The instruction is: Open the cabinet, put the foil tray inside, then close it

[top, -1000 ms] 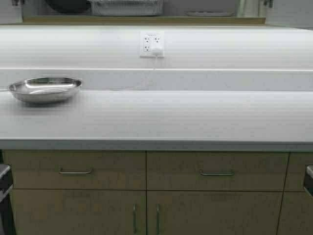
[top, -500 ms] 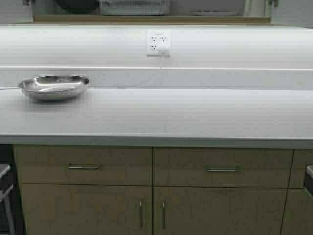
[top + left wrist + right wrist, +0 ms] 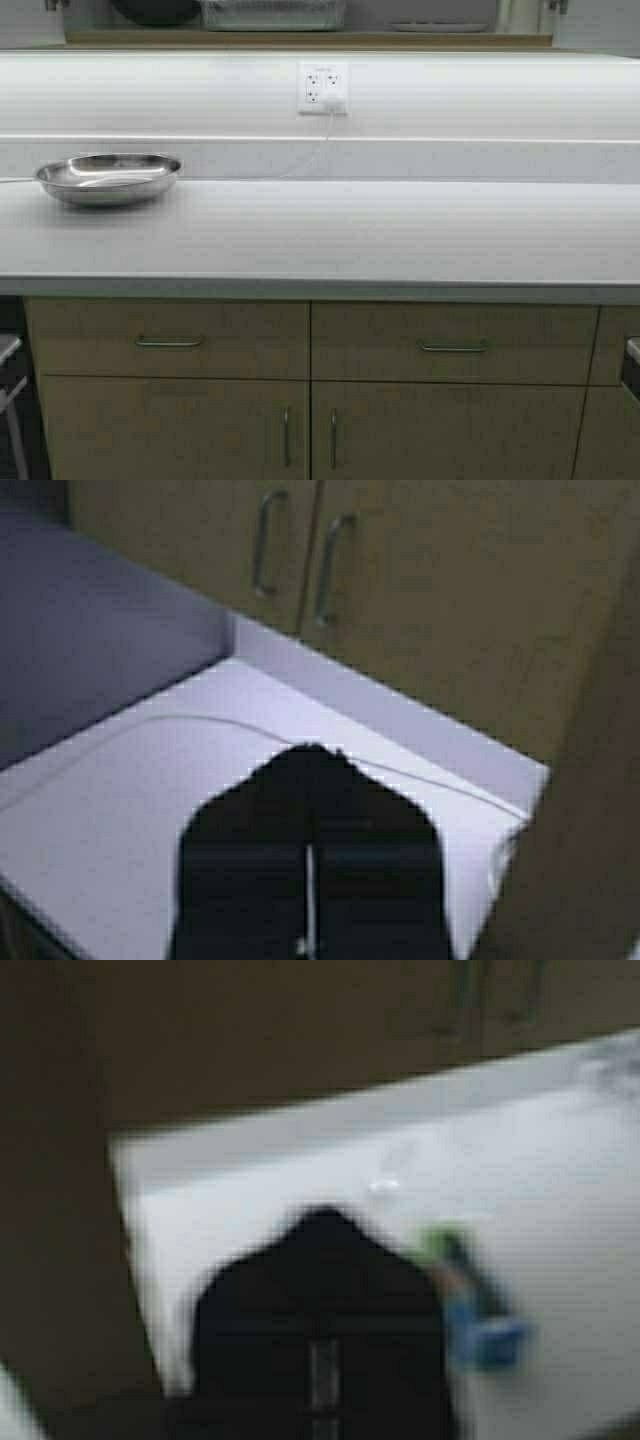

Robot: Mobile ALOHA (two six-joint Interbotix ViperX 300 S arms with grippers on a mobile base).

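White tabletop (image 3: 330, 235) with round steel bowl (image 3: 108, 178) at left; shiny foil tray (image 3: 272, 13) on cabinet shelf (image 3: 300, 40) above. Left gripper (image 3: 308, 895) and right gripper (image 3: 322, 1370) both clenched, empty.

Foil tray (image 3: 272, 13) sits inside the open cabinet (image 3: 300, 40).

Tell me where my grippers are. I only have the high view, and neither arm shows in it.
Observer: The left gripper is shut with nothing in it, poised over a white surface.
Operator: And the right one?
Observer: The right gripper has a green and blue object lying close beside it.
Operator: Anything by the left one?
Observer: A thin cable runs across the white surface ahead of it.
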